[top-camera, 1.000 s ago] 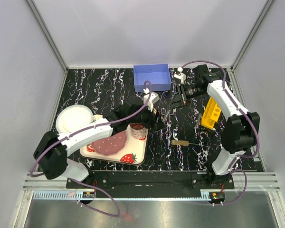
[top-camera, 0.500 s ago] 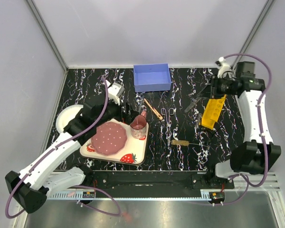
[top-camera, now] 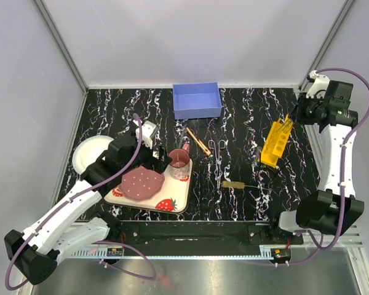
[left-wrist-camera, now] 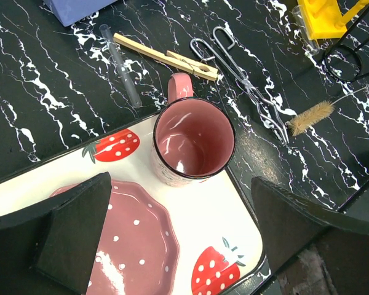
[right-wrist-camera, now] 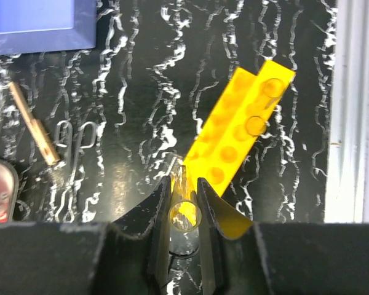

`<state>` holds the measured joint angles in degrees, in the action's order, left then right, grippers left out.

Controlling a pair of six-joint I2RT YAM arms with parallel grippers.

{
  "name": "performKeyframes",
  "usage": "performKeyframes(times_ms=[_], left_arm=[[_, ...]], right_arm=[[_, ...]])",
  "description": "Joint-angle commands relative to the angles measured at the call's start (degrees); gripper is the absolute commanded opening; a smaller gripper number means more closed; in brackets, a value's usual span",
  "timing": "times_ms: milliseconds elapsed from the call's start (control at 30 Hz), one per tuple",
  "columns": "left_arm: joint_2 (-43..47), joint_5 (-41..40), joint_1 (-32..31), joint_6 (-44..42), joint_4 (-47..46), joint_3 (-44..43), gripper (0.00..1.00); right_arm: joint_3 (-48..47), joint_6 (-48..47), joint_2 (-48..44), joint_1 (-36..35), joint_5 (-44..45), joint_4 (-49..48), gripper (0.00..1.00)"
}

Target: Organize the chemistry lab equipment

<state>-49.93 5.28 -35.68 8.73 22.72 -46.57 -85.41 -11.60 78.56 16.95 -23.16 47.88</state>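
My right gripper point(right-wrist-camera: 184, 184) is shut on a clear glass tube point(right-wrist-camera: 186, 213), held high over the near end of the long yellow holed rack point(right-wrist-camera: 240, 132). In the top view that rack point(top-camera: 275, 143) lies at the right of the table. My left gripper point(left-wrist-camera: 194, 246) hangs open above the strawberry tray point(left-wrist-camera: 234, 215), nothing between its fingers. On the table beyond the pink cup point(left-wrist-camera: 194, 138) lie a second clear tube point(left-wrist-camera: 120, 64), the tan wooden clamp point(left-wrist-camera: 166, 57), the metal forceps point(left-wrist-camera: 246, 83) and the bristle brush point(left-wrist-camera: 312, 117).
A blue box point(top-camera: 197, 100) stands at the back centre. A white bowl point(top-camera: 92, 153) sits at the left, beside the tray with its pink plate point(top-camera: 141, 182). A black wire ring point(left-wrist-camera: 350, 58) lies next to the rack.
My left gripper has opened wide and drawn back from the clamp to over the tray. My right arm has carried the tube rightward and up, to above the rack.
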Motion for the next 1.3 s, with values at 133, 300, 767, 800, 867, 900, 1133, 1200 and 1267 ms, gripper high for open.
performKeyframes(times_ms=[133, 300, 767, 800, 867, 900, 1133, 1200, 1267], left_arm=[[1.86, -2.38, 0.26, -1.35, -1.54, -0.37, 0.99], [1.42, -2.47, 0.26, -1.52, -1.54, -0.45, 0.99], [0.80, -2.29, 0.26, -1.44, -1.45, -0.37, 0.99], [0.80, -2.38, 0.26, -1.44, -1.45, -0.37, 0.99], [0.80, -2.38, 0.35, -1.44, -1.54, -0.37, 0.99], [0.80, -2.29, 0.35, -1.44, -1.54, -0.37, 0.99], [0.54, -1.94, 0.35, -1.52, -1.54, -0.45, 0.99], [0.54, -1.94, 0.26, -1.61, -1.54, -0.46, 0.99], [0.54, -2.02, 0.26, -1.44, -1.45, -0.37, 0.99]], right_arm=[[3.84, -0.80, 2.55, 0.89, 11.20, -11.57, 0.24], [5.42, -1.24, 4.31, 0.98, 12.17, -13.86, 0.24], [8.32, -1.32, 7.66, 1.07, 12.09, -17.03, 0.24], [8.67, -1.06, 7.66, 1.07, 11.56, -17.20, 0.24], [9.64, -0.80, 7.74, 1.07, 11.12, -17.73, 0.24], [10.17, -0.71, 7.66, 1.07, 10.77, -17.73, 0.24], [12.54, -0.71, 6.69, 1.07, 10.07, -19.57, 0.24], [13.68, -0.45, 6.69, 1.07, 8.93, -20.97, 0.24], [14.56, -0.27, 6.60, 1.15, 8.39, -22.03, 0.25]])
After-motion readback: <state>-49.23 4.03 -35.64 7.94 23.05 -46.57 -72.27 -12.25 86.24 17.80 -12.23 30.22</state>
